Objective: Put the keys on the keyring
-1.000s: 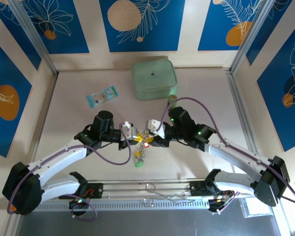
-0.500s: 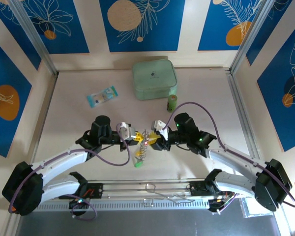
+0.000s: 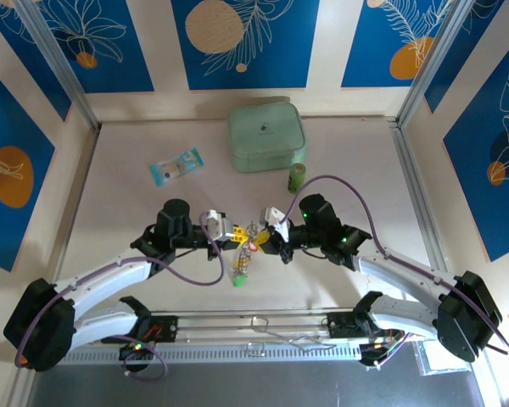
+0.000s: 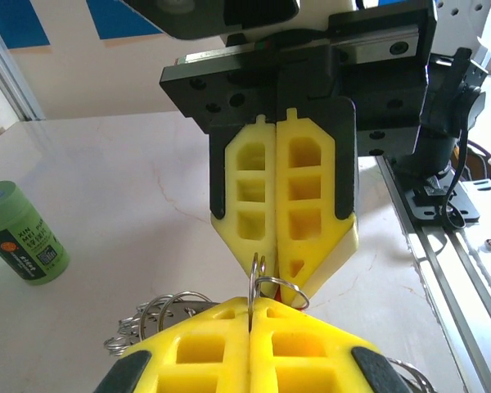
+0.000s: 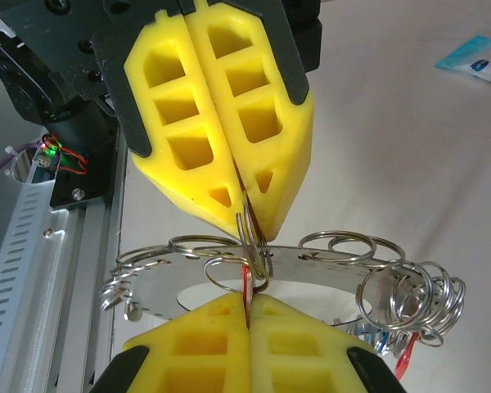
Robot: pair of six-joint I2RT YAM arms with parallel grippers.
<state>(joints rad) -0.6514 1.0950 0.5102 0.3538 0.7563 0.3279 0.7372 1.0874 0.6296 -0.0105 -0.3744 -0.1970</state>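
The left gripper [image 4: 252, 307] is closed, its yellow fingers pressed flat together on a small split ring [image 5: 254, 246], which is pinched edge-on at the fingertips. Just to its right, between the two arms, the keyring [image 5: 311, 268] is carried above the table [image 3: 136, 212]. It is a broad silvery band with a row of further small rings threaded along its edge and a bunch of them gathered at one end. Below it, in the top view, a green key [image 3: 237, 281] is seen at the bottom of the hanging cluster; whether it rests on the table cannot be told. Further right, the right gripper [image 5: 247, 303] is likewise closed and is set tip to tip with the left one, the two pairs of fingers almost touching. A thin red edge is clamped in it, taken to be a red key [image 5: 247, 282] held on edge against the pinched ring.

The task is judged to be partly done: at least one key appears already hung, and the red key is being fed on. Whether its hole is caught on the wire cannot be made out. The key is yet to be worked round the coil and released. How many keys remain cannot be told.
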